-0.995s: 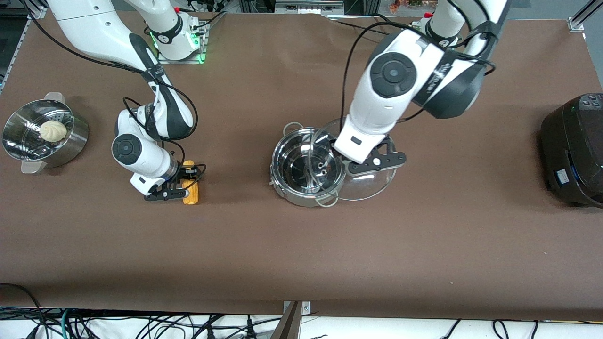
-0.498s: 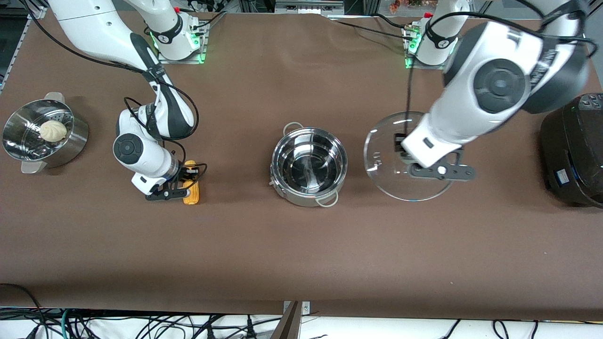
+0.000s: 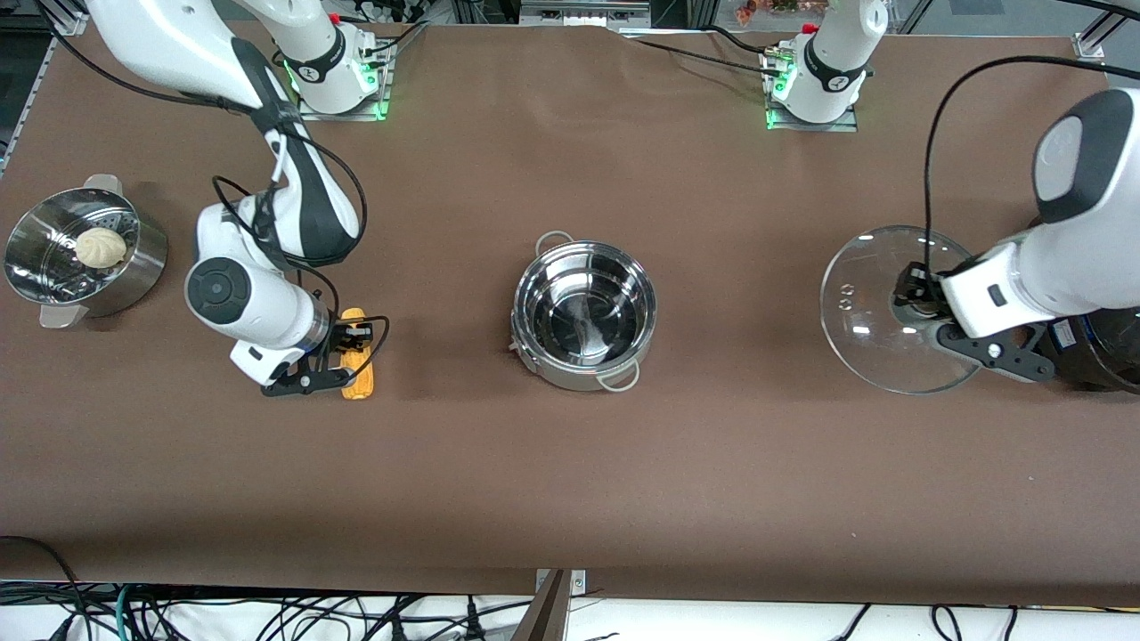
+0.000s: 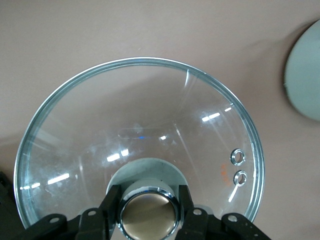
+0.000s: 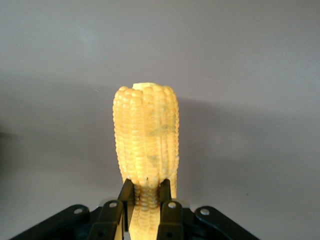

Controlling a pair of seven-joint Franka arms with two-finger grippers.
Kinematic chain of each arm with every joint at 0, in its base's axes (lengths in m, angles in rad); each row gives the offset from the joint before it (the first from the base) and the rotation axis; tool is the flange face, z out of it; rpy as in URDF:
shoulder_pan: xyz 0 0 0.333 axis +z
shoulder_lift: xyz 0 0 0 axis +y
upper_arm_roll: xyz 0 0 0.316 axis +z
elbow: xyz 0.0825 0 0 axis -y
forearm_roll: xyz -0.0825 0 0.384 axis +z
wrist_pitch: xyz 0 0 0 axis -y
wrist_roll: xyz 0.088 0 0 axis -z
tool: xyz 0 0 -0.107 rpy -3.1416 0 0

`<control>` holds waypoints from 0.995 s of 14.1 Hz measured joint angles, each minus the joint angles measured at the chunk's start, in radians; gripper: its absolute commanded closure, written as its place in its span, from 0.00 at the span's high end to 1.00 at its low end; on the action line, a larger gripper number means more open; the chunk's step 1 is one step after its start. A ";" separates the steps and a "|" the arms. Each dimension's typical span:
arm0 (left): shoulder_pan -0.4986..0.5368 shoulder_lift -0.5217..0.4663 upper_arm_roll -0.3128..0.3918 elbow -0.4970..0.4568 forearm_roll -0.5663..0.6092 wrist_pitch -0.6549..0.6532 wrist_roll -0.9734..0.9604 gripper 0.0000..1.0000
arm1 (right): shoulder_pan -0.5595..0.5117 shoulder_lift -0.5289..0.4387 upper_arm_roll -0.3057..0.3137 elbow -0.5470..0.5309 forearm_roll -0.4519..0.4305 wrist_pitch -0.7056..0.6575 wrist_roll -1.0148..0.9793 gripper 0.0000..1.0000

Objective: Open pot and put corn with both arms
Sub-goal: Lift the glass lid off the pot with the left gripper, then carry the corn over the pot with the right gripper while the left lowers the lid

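Corn [image 5: 146,150] sits clamped between right gripper [image 5: 146,200] jaws; left gripper [image 4: 148,212] pinches lid [image 4: 137,135] knob.

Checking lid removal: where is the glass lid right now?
The glass lid hangs by its knob in the left hand, off the pot, over the table beside the black cooker.

I count one pot [image 3: 583,322] on the surface [image 3: 570,481], open, with two small loop handles. One glass lid [image 3: 877,307] with one knob [image 4: 148,216] on it and two small vent holes. One corn [image 3: 358,367] cob. One steamer bowl [image 3: 85,258] holding one white bun [image 3: 100,247]. One black cooker [image 3: 1109,356]. I have two arms and two claws: my left claw [image 4: 148,220] and my right claw [image 5: 145,210].
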 measured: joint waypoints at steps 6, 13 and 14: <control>0.070 0.001 0.000 -0.291 0.000 0.310 0.034 0.19 | 0.167 -0.005 0.008 0.177 0.003 -0.182 0.147 0.25; 0.088 0.003 -0.001 -0.607 0.000 0.720 -0.071 0.19 | 0.380 0.060 0.011 0.308 0.063 -0.188 0.495 0.26; 0.090 0.005 -0.001 -0.644 0.000 0.759 -0.093 0.19 | 0.399 0.083 0.011 0.336 0.065 -0.185 0.540 0.26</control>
